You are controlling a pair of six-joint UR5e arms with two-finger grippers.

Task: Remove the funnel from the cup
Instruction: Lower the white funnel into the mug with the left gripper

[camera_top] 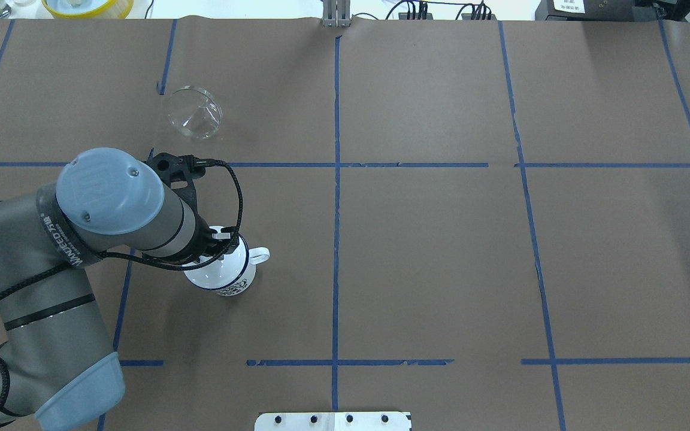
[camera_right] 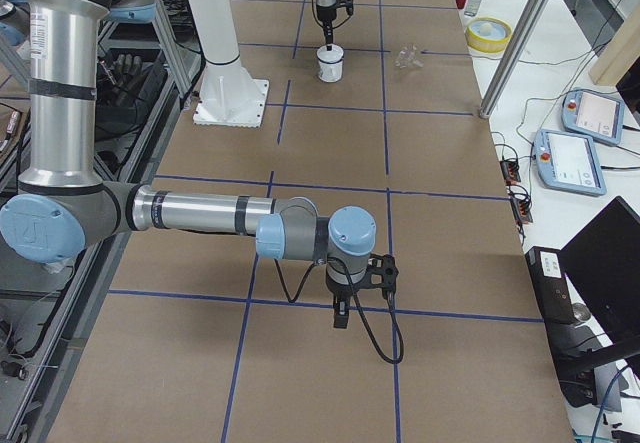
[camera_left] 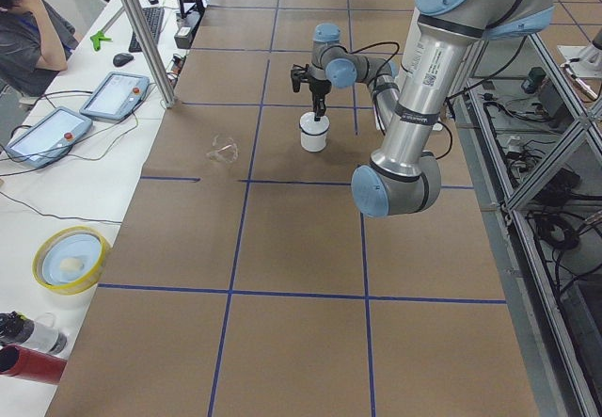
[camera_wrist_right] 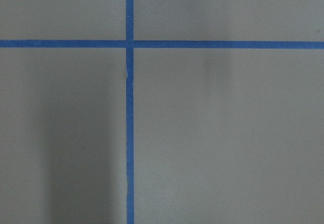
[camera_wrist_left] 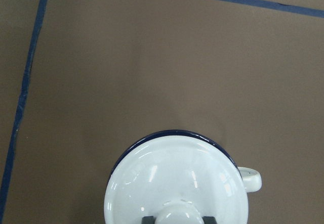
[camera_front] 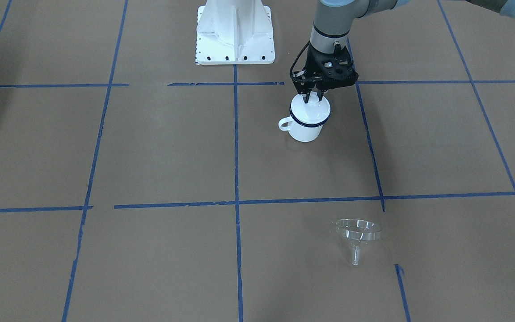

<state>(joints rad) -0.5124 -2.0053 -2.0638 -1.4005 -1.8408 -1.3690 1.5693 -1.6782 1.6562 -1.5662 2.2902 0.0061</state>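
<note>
Since the funnel (camera_front: 358,232) lies tilted on the counter (camera_front: 150,156), well apart from the cup (camera_front: 306,127), removal looks done. Cup carries a white knobbed lid (camera_wrist_left: 177,183); left claw (camera_front: 311,96) appears pinched on its knob. Risk: an off-centre lift or sideways pull could drag or tip the cup. Funnel may roll if nudged. Right claw (camera_right: 341,313): empty; whether open or closed cannot be told.

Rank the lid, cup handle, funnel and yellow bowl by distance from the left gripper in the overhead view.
1. The lid, on the cup, its knob in the left gripper.
2. The cup handle, just to its right.
3. The funnel, farther forward, lying alone.
4. The yellow bowl, at the far-left edge.
</note>
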